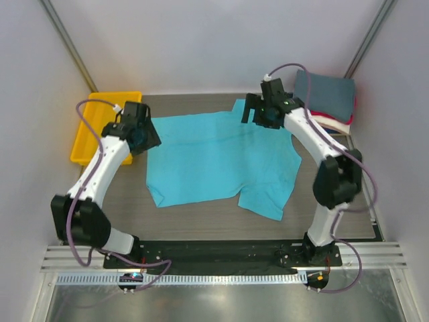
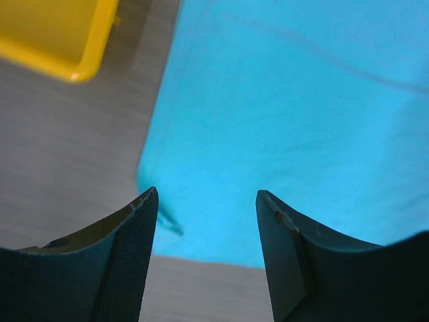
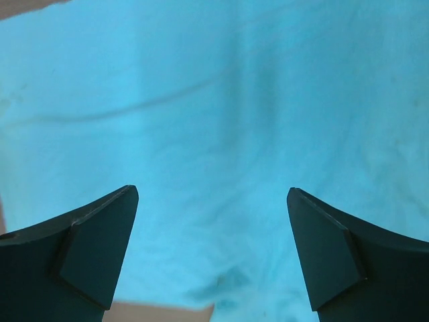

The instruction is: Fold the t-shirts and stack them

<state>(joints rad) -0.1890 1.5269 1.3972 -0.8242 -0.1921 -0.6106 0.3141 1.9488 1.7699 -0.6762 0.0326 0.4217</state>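
Note:
A bright turquoise t-shirt [image 1: 221,161] lies spread flat in the middle of the table, partly folded. My left gripper [image 1: 149,137] hovers over its far-left edge. In the left wrist view this gripper [image 2: 206,194] is open, with the turquoise t-shirt's [image 2: 281,114] corner and bare table between its fingers. My right gripper [image 1: 260,115] hangs above the shirt's far-right part. In the right wrist view that gripper [image 3: 212,190] is open wide over the turquoise cloth [image 3: 214,100] and holds nothing. Folded t-shirts are stacked at the back right: slate-grey [image 1: 326,94] on top, red [image 1: 352,107] and cream [image 1: 332,124] beneath.
A yellow plastic tray [image 1: 100,127] stands at the table's left edge, just beyond the left gripper; its corner [image 2: 60,33] shows in the left wrist view. White walls close in the table on three sides. Both arm bases sit on the rail at the near edge.

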